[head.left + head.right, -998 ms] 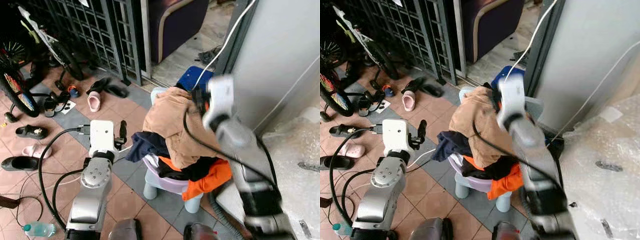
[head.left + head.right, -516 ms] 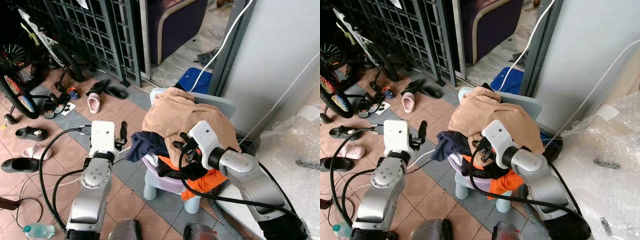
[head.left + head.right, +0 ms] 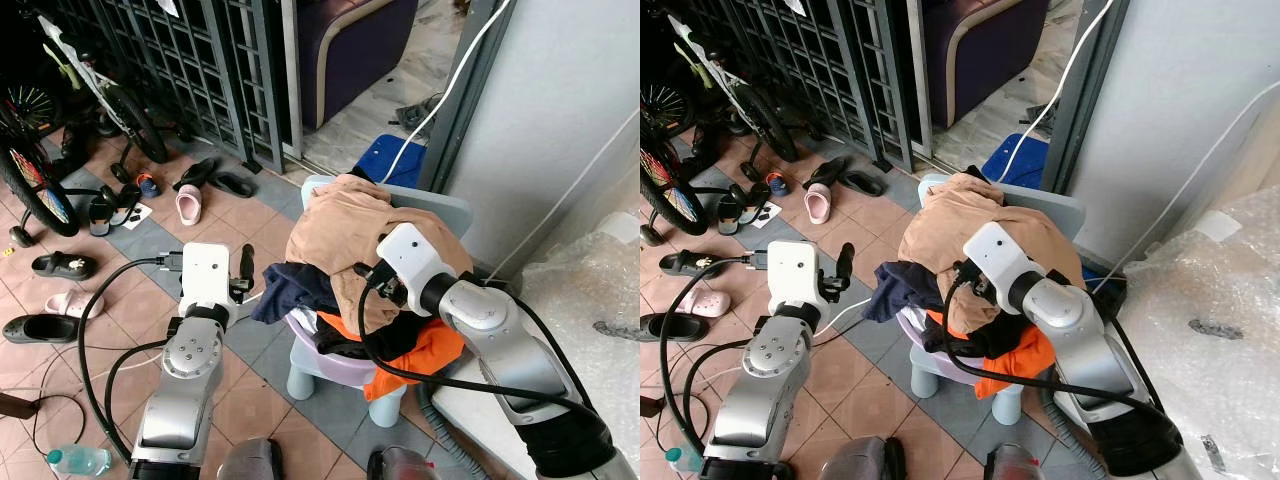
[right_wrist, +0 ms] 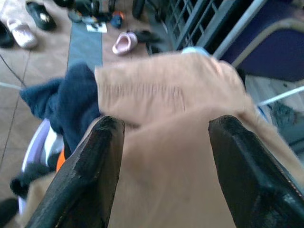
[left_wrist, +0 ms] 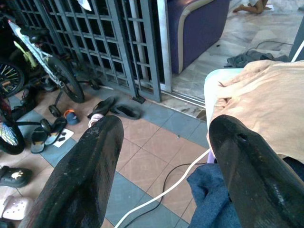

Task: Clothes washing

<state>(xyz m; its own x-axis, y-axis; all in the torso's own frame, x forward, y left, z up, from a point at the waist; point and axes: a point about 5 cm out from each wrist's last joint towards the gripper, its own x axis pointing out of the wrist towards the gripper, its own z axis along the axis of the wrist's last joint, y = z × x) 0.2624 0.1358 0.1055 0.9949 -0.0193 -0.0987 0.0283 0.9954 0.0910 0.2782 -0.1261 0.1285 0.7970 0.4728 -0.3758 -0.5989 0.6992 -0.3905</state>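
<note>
The right gripper (image 4: pixel 164 156), fingers spread and holding nothing, hovers just over a tan garment (image 3: pixel 345 225) topping a clothes pile in a lilac basin (image 3: pixel 335 362) on a stool (image 3: pixel 300 380). The left gripper (image 5: pixel 166 156), also open, waits left of the pile, above tiled floor (image 3: pixel 250 390).

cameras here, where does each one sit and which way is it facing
Eye views: on the head, looking down at the clothes pile; both arms show.
Left wrist view: along the open left gripper toward the metal gate.
Right wrist view: along the open right gripper, over the tan garment.
All four views share that tan garment.
</note>
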